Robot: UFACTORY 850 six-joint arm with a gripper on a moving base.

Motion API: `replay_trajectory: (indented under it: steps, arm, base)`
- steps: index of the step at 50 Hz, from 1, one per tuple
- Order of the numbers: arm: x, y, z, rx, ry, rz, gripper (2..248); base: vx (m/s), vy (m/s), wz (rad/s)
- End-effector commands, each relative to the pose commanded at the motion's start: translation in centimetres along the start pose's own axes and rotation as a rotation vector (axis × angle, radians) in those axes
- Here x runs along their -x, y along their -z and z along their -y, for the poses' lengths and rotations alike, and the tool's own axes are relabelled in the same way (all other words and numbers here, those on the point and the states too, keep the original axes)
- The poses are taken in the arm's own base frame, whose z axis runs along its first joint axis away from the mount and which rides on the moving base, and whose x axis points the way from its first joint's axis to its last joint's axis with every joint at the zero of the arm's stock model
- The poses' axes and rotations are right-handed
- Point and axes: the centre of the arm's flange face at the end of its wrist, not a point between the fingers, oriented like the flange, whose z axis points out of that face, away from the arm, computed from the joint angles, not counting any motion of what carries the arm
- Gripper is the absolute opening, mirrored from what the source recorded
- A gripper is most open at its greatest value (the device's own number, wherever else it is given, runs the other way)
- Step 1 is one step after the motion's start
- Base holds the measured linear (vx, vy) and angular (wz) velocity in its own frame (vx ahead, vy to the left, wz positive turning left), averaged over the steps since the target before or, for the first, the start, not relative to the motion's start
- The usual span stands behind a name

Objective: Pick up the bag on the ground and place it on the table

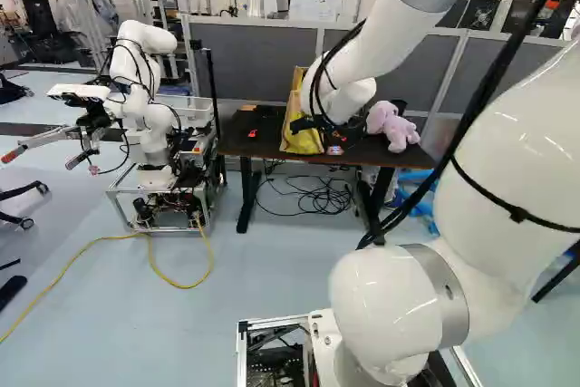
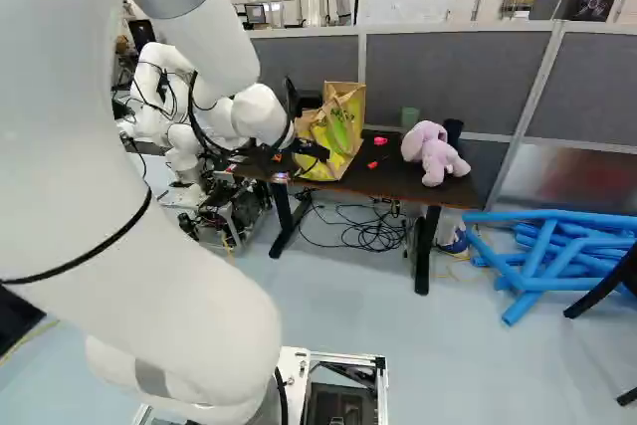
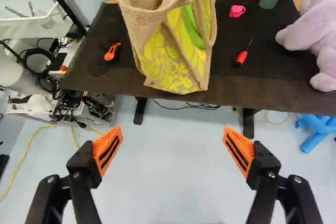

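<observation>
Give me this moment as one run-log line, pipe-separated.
bag: standing on table | claw: open, holding nothing, bag ahead | plush toy: same table | placement: appears complete

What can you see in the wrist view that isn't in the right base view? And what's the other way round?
Only the wrist view shows the orange pads on my open gripper.

Only the right base view shows my big white arm and the whiteboard at the back.

Both show the bag standing on the table, the fluffy purple toy and the blue tubes.
</observation>
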Motion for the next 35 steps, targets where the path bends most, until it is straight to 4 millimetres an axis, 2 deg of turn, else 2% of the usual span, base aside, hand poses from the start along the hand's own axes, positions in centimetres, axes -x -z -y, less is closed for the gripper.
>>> replay_trajectory:
  steps: [35]
  arm:
    - [7.6, 2.2, -0.4, -0.017, 0.041, -0.224, 247]
  base:
    - [0.000, 0.000, 0.000]
